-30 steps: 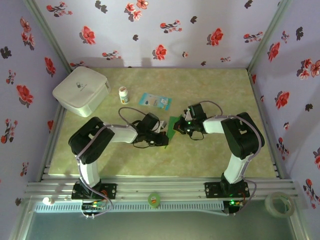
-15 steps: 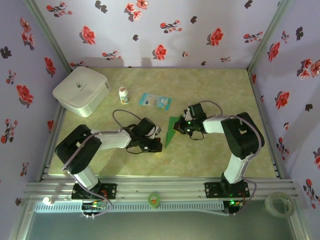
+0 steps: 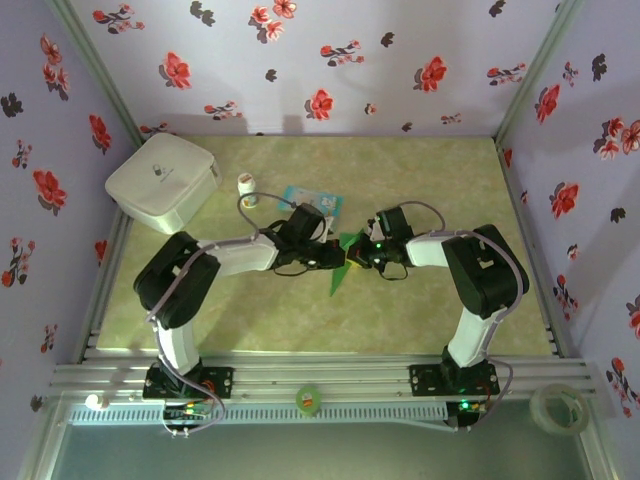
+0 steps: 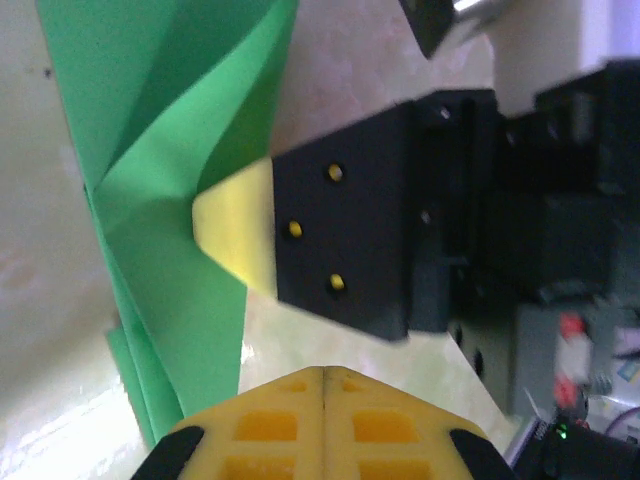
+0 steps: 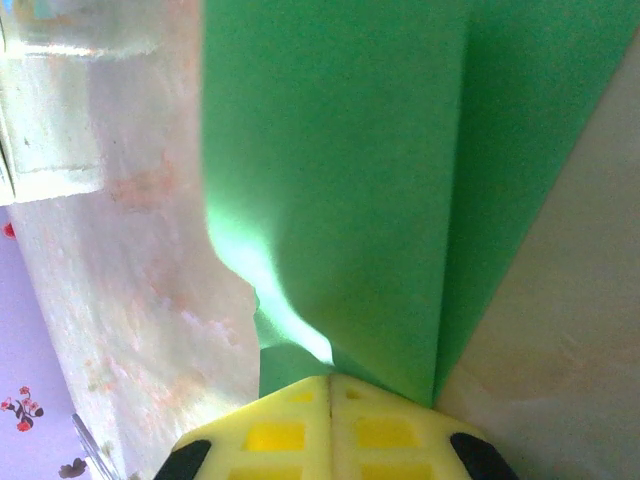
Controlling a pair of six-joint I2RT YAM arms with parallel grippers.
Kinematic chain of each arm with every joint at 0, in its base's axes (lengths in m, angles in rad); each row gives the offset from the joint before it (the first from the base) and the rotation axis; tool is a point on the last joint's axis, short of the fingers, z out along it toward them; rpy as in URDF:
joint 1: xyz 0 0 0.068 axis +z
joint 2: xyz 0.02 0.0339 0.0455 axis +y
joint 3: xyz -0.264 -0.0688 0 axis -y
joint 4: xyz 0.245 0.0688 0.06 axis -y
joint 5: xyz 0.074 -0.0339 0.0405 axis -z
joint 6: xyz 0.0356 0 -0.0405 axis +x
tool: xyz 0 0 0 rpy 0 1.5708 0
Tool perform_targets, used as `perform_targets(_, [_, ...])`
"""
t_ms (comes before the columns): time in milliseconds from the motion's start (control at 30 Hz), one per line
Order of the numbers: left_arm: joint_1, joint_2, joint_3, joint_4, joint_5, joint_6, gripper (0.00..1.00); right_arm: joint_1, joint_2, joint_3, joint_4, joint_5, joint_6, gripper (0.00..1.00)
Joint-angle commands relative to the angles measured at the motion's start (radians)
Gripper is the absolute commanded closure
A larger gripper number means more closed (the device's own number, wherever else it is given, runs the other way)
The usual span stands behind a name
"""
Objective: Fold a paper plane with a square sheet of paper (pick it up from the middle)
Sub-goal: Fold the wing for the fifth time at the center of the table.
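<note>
The green sheet of paper (image 3: 341,270) lies mid-table, folded into a narrow shape that points toward the near edge. In the right wrist view its layered folds (image 5: 340,150) run straight into my right gripper (image 5: 330,378), which is shut on the paper's edge. The left wrist view shows that gripper's yellow fingertip (image 4: 235,235) pinching a raised fold of the paper (image 4: 180,150). My left gripper (image 4: 325,372) is shut with nothing in it, just left of the right gripper and over bare table beside the paper. From above, the two grippers (image 3: 336,256) (image 3: 357,256) almost meet over the paper.
A white box (image 3: 162,180) stands at the back left, with a small white bottle (image 3: 246,187) beside it. A blue-and-white packet (image 3: 312,200) lies just behind the left arm. A green tape roll (image 3: 308,398) and a clear one (image 3: 556,405) sit by the front rail.
The left arm swung from the near left up and right, so its shut gripper is now beside the right gripper at the paper. The right arm stayed put.
</note>
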Motion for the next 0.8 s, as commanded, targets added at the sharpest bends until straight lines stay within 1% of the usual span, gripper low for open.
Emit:
perform_targets(0, [0.006,0.077,0.06,-0.023,0.017,0.026,0.95,-0.004,0.042,-0.014,-0.054,0.062,0.014,0.95])
perform_targets(167, [0.009,0.136,0.093,-0.084,-0.006,0.059,0.95,-0.004,0.041,-0.016,-0.037,0.054,0.027,0.95])
perform_targets(400, [0.011,0.166,0.037,-0.1,-0.051,0.075,0.96,-0.004,0.028,-0.002,-0.027,0.034,0.033,0.93])
perform_targets(500, [0.011,0.155,0.011,-0.108,-0.071,0.079,0.97,-0.007,-0.01,0.025,-0.079,0.051,0.006,0.9])
perform_targets(633, [0.011,0.13,-0.036,-0.101,-0.067,0.083,0.99,-0.02,-0.084,0.057,-0.153,0.086,-0.041,0.88])
perform_targets(700, [0.011,0.122,-0.055,-0.097,-0.058,0.088,1.0,-0.027,-0.115,0.055,-0.147,0.089,-0.042,0.87])
perform_targets(767, [0.01,0.112,-0.074,-0.086,-0.053,0.089,1.0,-0.028,-0.13,0.047,-0.128,0.071,-0.037,0.9])
